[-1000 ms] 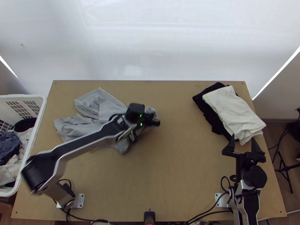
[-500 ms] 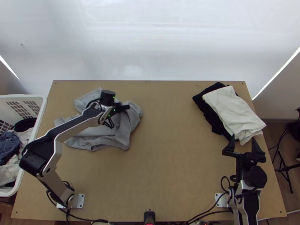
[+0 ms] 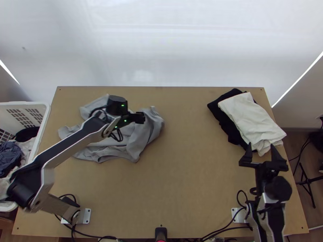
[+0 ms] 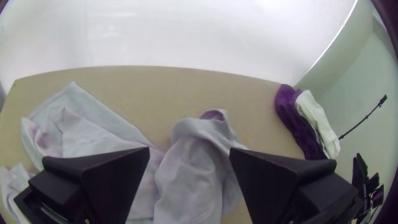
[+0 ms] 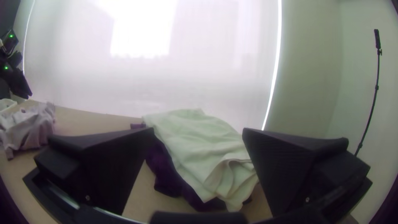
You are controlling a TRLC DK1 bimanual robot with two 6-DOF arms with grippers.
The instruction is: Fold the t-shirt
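grey t-shirt (image 3: 150, 130): on the left half of the table (image 3: 194, 181), rumpled and partly bunched, nowhere flat; i cannot tell sleeves from hem.
left gripper (image 4: 190, 150): over the shirt's raised, crumpled end, fingers wide apart, cloth showing between them but no pinch on it visible.
right gripper (image 3: 261, 145): fingers wide apart near the folded pile, well apart from the shirt.
white cloth (image 3: 250, 121): folded, lying on a dark cloth (image 3: 223, 121) at the table's far right.
step in hand: likely finding an edge or corner to spread by; folding itself looks barely begun.
bad pinch: closing on that heap could take several layers at once, so a pull would drag a wad rather than open the shirt.
twist: one arm pulling alone could swing the loose cloth round, with nothing pinning the other end.
slip: a shallow bite on a soft ridge could let go mid-lift and drop it into fresh creases.
next move: probably one clear edge, then the right arm's help.
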